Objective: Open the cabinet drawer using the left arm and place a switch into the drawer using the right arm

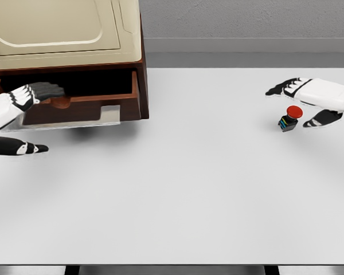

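A dark wooden cabinet (142, 86) stands at the back left, and its drawer (80, 109) is pulled partly out. My left hand (53, 120) comes in from the left edge. Its dark fingers (46, 89) lie over the top of the drawer front by the handle (60, 102), and the thumb (23, 149) is spread well below, so the hand is open. The switch (289, 118), a small black box with a red button, stands on the table at the right. My right hand (288, 107) is open around it, fingers (282, 89) behind and thumb (321, 119) beside it, without touching.
A cream-coloured appliance (57, 26) sits on top of the cabinet. The white table (178, 189) stretches from the cabinet to the front edge, with a grey wall behind it.
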You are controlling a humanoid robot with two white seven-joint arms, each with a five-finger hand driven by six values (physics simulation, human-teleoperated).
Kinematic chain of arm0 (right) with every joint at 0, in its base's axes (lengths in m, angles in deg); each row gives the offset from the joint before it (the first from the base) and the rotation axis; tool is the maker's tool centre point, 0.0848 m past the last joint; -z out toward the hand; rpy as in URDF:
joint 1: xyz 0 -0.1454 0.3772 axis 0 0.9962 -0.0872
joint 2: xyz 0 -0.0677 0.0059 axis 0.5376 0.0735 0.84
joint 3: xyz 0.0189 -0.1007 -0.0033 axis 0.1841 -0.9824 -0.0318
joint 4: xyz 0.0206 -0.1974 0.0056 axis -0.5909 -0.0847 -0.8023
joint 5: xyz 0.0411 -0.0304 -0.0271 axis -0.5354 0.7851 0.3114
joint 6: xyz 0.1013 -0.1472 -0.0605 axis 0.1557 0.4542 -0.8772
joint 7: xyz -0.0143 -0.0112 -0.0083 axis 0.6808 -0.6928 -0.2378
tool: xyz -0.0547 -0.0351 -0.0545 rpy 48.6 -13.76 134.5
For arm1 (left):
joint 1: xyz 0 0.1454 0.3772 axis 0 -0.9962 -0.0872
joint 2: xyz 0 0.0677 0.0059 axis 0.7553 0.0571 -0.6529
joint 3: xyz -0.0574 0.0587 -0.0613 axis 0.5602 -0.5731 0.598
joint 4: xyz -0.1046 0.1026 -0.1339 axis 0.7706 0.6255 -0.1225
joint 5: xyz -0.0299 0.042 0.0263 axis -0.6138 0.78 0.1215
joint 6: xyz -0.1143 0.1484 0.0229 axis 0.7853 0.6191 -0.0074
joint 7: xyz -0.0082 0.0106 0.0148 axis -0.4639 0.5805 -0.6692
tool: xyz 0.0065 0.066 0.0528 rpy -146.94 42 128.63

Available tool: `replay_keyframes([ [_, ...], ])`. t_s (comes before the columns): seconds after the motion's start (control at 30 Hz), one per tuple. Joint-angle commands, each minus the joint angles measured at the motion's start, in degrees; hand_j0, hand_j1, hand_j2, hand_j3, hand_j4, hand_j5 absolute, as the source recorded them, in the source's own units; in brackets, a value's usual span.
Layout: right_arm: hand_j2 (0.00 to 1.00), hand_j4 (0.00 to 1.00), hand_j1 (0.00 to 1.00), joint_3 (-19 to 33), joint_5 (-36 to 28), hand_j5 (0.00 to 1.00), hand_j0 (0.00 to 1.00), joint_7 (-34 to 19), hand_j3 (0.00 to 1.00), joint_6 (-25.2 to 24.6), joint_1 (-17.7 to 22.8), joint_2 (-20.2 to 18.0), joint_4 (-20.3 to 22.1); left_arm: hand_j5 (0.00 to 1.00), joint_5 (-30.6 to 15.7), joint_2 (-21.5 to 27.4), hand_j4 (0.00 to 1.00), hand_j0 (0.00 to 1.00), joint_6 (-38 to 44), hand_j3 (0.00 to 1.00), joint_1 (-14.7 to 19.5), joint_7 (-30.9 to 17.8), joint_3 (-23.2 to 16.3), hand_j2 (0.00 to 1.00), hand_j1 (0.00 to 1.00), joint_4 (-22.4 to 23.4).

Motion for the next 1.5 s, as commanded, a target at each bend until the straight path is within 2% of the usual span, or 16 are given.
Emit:
replay_keyframes([
  [0.0, 0.95, 0.95, 0.95, -1.38, -0.23, 0.95, 0.95, -0.02, 0.95, -0.12, 0.00, 0.56, -1.41, 1.00, 1.51, -3.40, 1.00, 1.00, 0.12, 1.00, 0.26, 0.02, 0.35, 1.00, 1.00, 0.00],
  [0.03, 0.94, 0.94, 0.94, -1.47, -0.23, 0.94, 0.94, -0.02, 0.94, -0.12, 0.00, 0.56, -1.50, 1.00, 2.83, -5.77, 1.00, 1.00, 0.12, 1.00, 1.85, 0.02, 0.79, 1.00, 1.00, 0.00],
  [0.1, 0.94, 0.94, 0.94, -1.56, -0.05, 0.94, 0.94, -0.02, 0.94, -0.12, 0.00, 1.09, -2.82, 1.00, 7.75, -9.99, 1.00, 1.00, 0.12, 1.00, 1.23, 0.02, -0.09, 1.00, 1.00, 0.00],
  [0.13, 0.94, 0.94, 0.94, -2.08, 0.39, 0.94, 0.94, -0.02, 0.94, -0.12, -0.35, 1.44, -3.87, 1.00, 10.48, -13.59, 1.00, 1.00, 0.12, 1.00, 1.06, 0.02, 0.87, 1.00, 1.00, 0.00],
  [0.2, 0.94, 0.94, 0.94, -3.67, 0.39, 0.94, 0.94, -0.02, 0.94, -0.12, -1.76, 1.61, -4.84, 1.00, 10.39, -15.27, 1.00, 1.00, 0.12, 1.00, -1.67, 0.02, 3.68, 1.00, 1.00, 0.08],
  [0.27, 0.92, 0.92, 0.92, -3.67, 0.39, 0.92, 0.92, -0.02, 0.92, -0.12, -2.02, 1.70, -4.93, 1.00, 10.30, -17.90, 1.00, 1.00, 0.12, 1.00, -2.02, 0.02, 5.62, 1.00, 1.00, 0.08],
  [0.33, 0.90, 0.90, 0.90, -3.76, 0.39, 0.90, 0.90, -0.02, 0.90, -0.12, -2.11, 1.70, -5.55, 1.00, 10.22, -17.82, 1.00, 1.00, 0.12, 1.00, -4.13, 0.02, 7.73, 1.00, 1.00, 0.08],
  [0.4, 0.87, 0.87, 0.87, -4.02, 0.39, 0.87, 0.87, -0.45, 0.87, -0.12, -2.37, 2.05, -6.16, 1.00, 10.22, -17.99, 1.00, 1.00, 0.12, 1.00, -6.15, 0.02, 11.51, 1.00, 1.00, 0.08],
  [0.43, 0.86, 0.86, 0.86, -4.02, 0.39, 0.86, 0.86, -2.47, 0.86, -0.12, -2.81, 2.32, -6.42, 1.00, 10.22, -18.35, 1.00, 1.00, 0.12, 1.00, -6.41, 0.02, 11.77, 1.00, 1.00, 0.08],
  [0.7, 0.86, 0.86, 0.86, -4.02, 0.39, 0.86, 0.86, -2.74, 0.86, -0.12, -2.99, 2.58, -7.04, 1.00, 8.46, -20.37, 1.00, 1.00, 0.12, 1.00, -6.59, 0.02, 11.51, 1.00, 1.00, 0.00],
  [1.2, 0.86, 0.86, 0.86, -6.21, 0.74, 0.86, 0.86, -3.18, 0.86, -0.12, -5.54, 3.64, -12.31, 1.00, 8.19, -22.30, 1.00, 1.00, 0.12, 1.00, -6.24, 0.02, 11.42, 1.00, 1.00, 0.00],
  [1.47, 0.84, 0.84, 0.84, -7.01, 0.83, 0.84, 0.84, -3.18, 0.84, -0.12, -6.77, 5.39, -14.69, 1.00, 8.11, -22.39, 1.00, 1.00, 0.12, 1.00, -6.06, 0.02, 11.25, 1.00, 1.00, 0.00],
])
